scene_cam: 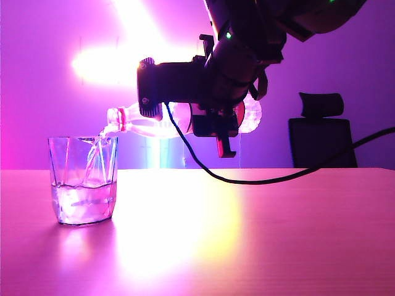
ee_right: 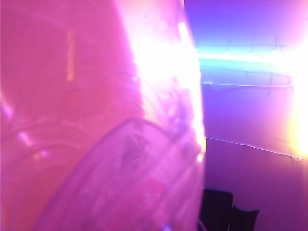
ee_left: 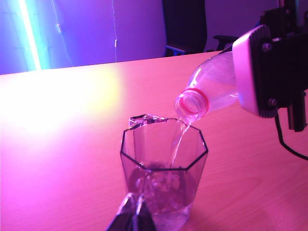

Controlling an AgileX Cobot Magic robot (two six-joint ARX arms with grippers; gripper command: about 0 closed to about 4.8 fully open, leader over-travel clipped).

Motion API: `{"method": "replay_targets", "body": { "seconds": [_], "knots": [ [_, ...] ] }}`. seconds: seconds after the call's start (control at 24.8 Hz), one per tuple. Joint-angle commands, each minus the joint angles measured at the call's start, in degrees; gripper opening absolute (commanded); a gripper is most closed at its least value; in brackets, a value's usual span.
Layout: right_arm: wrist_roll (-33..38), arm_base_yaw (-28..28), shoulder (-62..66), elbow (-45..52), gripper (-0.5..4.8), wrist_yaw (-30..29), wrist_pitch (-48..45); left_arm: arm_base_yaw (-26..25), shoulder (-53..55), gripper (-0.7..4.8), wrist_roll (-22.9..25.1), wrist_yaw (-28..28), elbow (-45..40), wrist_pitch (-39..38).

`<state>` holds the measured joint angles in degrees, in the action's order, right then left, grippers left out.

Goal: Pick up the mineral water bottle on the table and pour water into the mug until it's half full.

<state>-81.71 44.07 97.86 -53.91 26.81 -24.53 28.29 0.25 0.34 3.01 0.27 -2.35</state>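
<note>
My right gripper (scene_cam: 213, 120) is closed around the middle of the bottle (scene_cam: 176, 119), holding it nearly level above the table (scene_cam: 259, 228) with its mouth tipped down over the near rim of the mug (scene_cam: 83, 180); my left gripper (ee_left: 133, 215) shows only as dark fingertips (ee_left: 126, 217) at the edge of its own wrist view, pointing at the mug's base and seeming to hold nothing, and they are shut together.

The bottle is thin, ribbed plastic, so I judge it light and easily squeezed; too hard a grip would push the water (scene_cam: 81, 208) out in a surge, and its smooth wall could slip as the weight shifts, so the labelled waist where I hold it is the sensible place. The mug is glass; stiff, breakable, likely steady on its base.

The bottle is clear, tinted pink by the light, with a red ring at the neck and no cap; a thin stream runs from its mouth into the mug. The mug is short and faceted, standing upright on the table, filled by my estimate to roughly a third.
</note>
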Motion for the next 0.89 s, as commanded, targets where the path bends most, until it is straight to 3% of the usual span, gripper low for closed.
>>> {"method": "replay_targets", "body": {
  "seconds": [0.04, 0.44, 0.89],
  "knots": [
    [0.3, 0.1, -0.8, -0.5, 2.10, 0.1, -2.8, -0.1, 0.1, -0.02, -0.2, -0.3, 0.2, 0.7],
    [1.4, 0.2, -0.8, -0.5, 2.10, 0.1, -2.7, -0.1, 0.1, -0.02, -0.2, -0.3, 0.2, 0.7],
    [10.0, 1.7, -0.8, -0.5, 2.09, 0.1, -2.1, -0.1, 0.1, -0.02, -0.2, -0.3, 0.2, 0.7]
  ]
}}
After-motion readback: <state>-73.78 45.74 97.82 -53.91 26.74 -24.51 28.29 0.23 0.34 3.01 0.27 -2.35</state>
